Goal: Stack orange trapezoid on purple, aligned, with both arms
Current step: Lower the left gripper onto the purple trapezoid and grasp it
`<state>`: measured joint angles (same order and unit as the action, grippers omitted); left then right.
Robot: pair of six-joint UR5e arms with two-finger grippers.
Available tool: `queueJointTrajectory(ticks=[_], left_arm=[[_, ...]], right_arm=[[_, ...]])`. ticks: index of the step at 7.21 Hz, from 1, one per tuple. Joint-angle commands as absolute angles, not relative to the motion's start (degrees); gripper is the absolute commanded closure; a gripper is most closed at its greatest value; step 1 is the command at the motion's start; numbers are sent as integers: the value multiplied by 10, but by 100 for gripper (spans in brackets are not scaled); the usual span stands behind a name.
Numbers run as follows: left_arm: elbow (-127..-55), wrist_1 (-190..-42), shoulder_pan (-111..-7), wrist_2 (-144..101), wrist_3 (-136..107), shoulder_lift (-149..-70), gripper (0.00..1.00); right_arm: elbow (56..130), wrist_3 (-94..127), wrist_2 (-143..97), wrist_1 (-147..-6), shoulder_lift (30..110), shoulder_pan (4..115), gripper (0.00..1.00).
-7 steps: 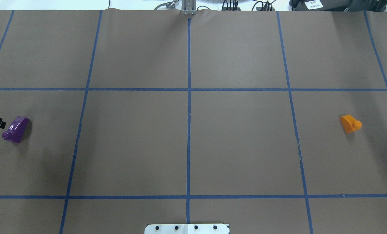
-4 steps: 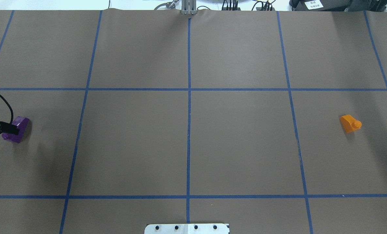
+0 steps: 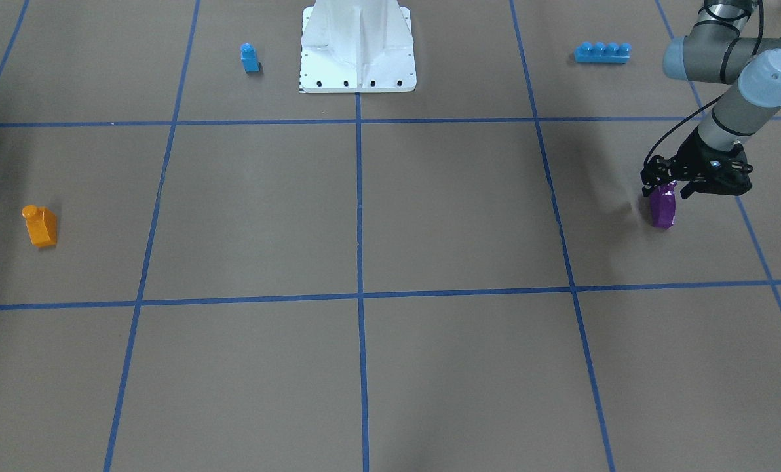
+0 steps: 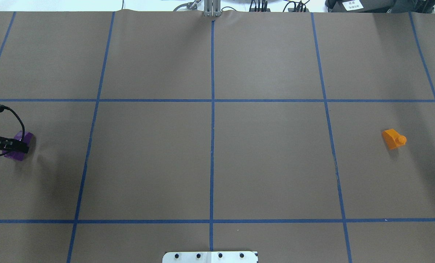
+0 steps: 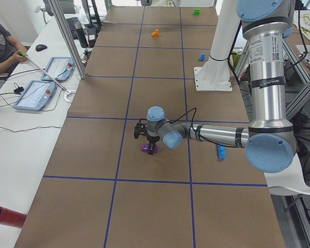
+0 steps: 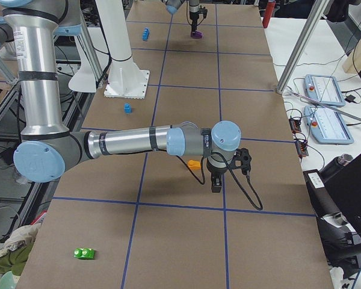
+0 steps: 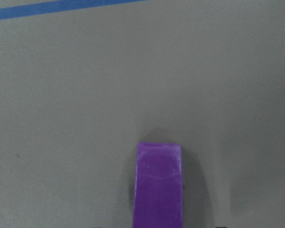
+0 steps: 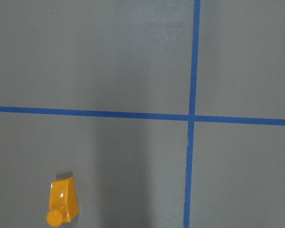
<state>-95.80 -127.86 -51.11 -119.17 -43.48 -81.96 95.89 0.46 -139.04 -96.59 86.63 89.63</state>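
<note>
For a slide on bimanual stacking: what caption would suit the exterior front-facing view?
Left gripper open over the purple brick; orange trapezoid sits alone across the table.

Bare brown paper tabletop point(image 4: 210, 160) lies open all round the left hand point(image 3: 667, 191); a blue four-stud plastic brick point(image 3: 602, 52) stands well apart, robot-side.

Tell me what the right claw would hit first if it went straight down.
Probably bare table paper: the orange trapezoid sits beside the right claw, not under it, though depth is unclear.
</note>
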Motion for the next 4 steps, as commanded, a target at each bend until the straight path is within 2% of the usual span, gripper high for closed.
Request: queueJointTrajectory(ticks=[1,2,4], left_arm=[[-953,-1278,-510,-1192,-432,-820,74],[-953,-1283,-510,-1193,-432,-820,99],[-987,-1276,-512,-1242,-432,-822,100]], right_arm=[[960,5,-1390,-966,864,896,0],[960,5,-1390,-966,861,896,0],[960,5,-1390,-966,856,896,0]])
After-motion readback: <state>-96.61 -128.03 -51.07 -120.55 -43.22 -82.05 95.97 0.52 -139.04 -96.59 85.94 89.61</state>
